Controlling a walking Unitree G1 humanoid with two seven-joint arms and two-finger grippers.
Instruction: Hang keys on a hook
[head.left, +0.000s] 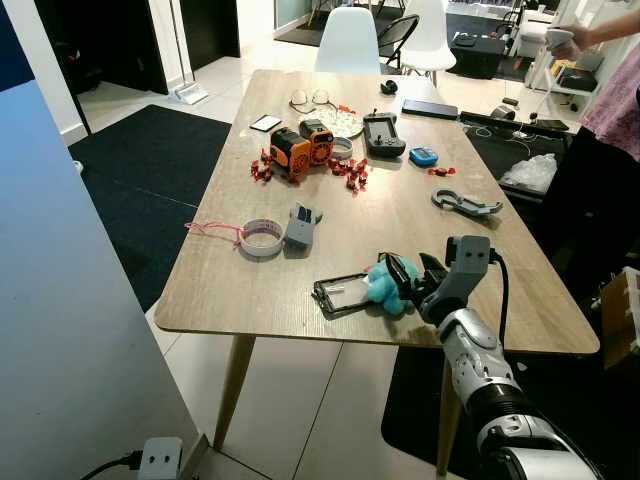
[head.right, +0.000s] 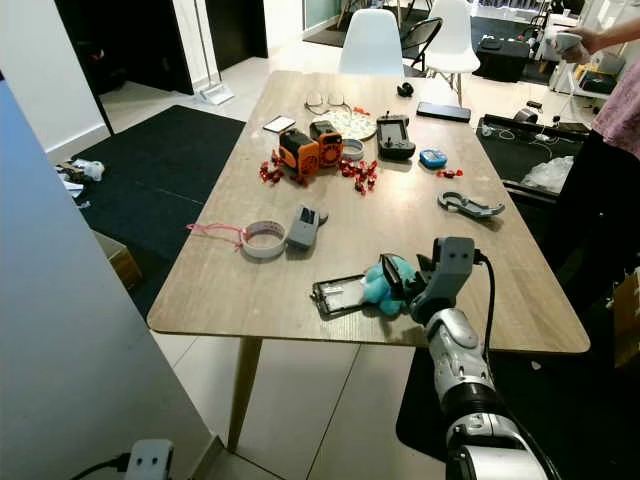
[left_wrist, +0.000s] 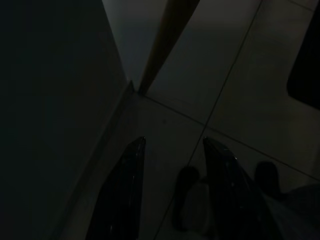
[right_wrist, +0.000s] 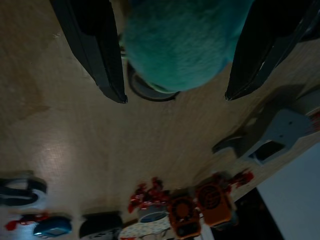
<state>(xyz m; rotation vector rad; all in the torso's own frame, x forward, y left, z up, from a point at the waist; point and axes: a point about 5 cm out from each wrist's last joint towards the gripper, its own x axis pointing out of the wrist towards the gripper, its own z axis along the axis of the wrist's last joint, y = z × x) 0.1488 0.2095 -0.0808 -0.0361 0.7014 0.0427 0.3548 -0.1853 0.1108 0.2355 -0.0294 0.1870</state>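
Right tool (head.left: 408, 285) open astride teal fluffy key charm (head.left: 385, 284), orientation unclear

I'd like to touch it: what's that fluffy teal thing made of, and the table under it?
The teal thing, between the right gripper jaws, looks like soft matte plush; its surface is fuzzy. The table looks like pale wood or wood-look laminate: visible grain, slight sheen.

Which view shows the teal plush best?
The right wrist view: the teal plush sits large between the right gripper fingers. Both eye views show it small near the table edge. The left wrist view faces floor.
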